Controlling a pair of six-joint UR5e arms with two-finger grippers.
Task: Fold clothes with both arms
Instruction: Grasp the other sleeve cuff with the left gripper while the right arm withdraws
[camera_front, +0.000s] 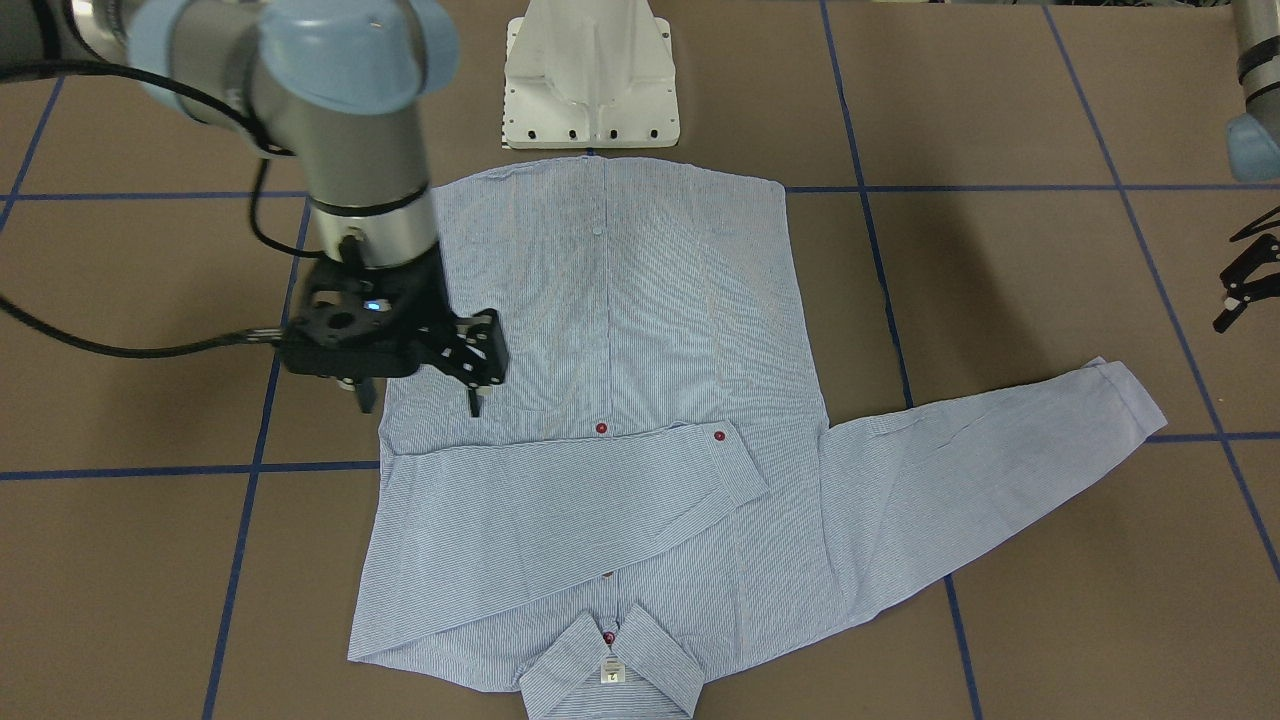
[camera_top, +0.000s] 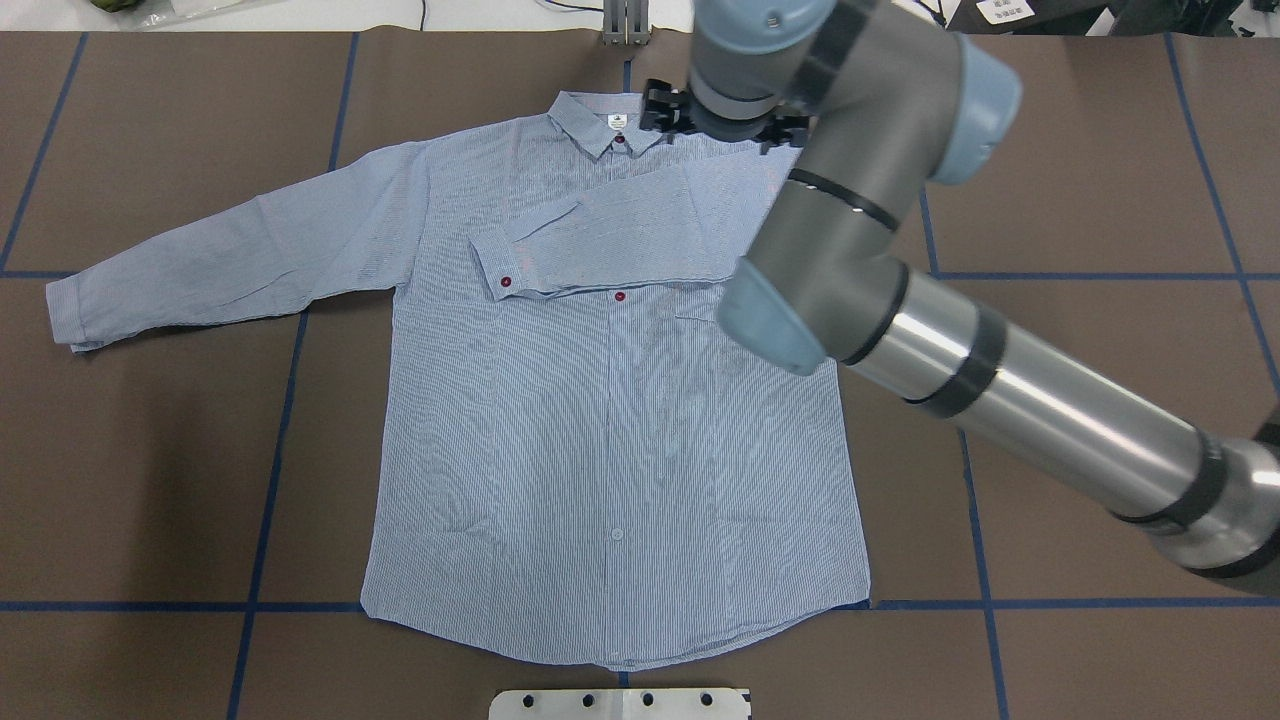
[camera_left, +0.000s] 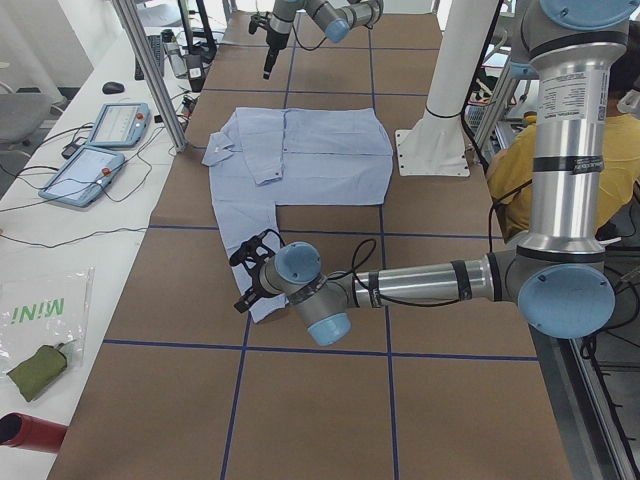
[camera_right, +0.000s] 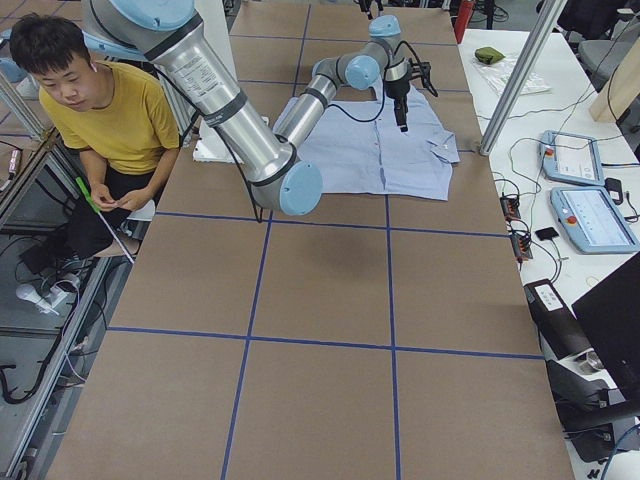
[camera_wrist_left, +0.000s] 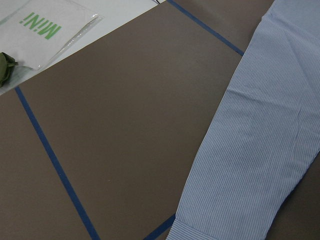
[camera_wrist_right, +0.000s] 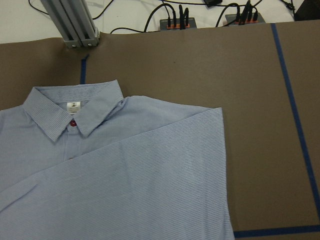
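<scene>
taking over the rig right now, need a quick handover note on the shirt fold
Right gripper: open, empty, over the right side edge of the shirt.
Left gripper: open, empty, off the cloth, beyond the left sleeve cuff.
Shirt flat, front up, collar away from the robot.
Done: right sleeve folded across the front.
Left: fold the left sleeve in, then the body.

Brown counter (camera_top: 1100, 400), gridded with blue tape lines (camera_top: 270, 450), with one shirt (camera_top: 600, 420) laid flat on it.

The shirt is spread front up and buttoned. Its collar (camera_top: 605, 120) is turned away from the robot, and its hem is just beside the white base (camera_front: 590, 80) that stands at the counter's robot-side edge. The folded sleeve (camera_top: 600, 245) is laid across the chest from the robot's right. The spread sleeve (camera_top: 230, 250) is stretched out on the counter toward the robot's left, over a tape line.
</scene>
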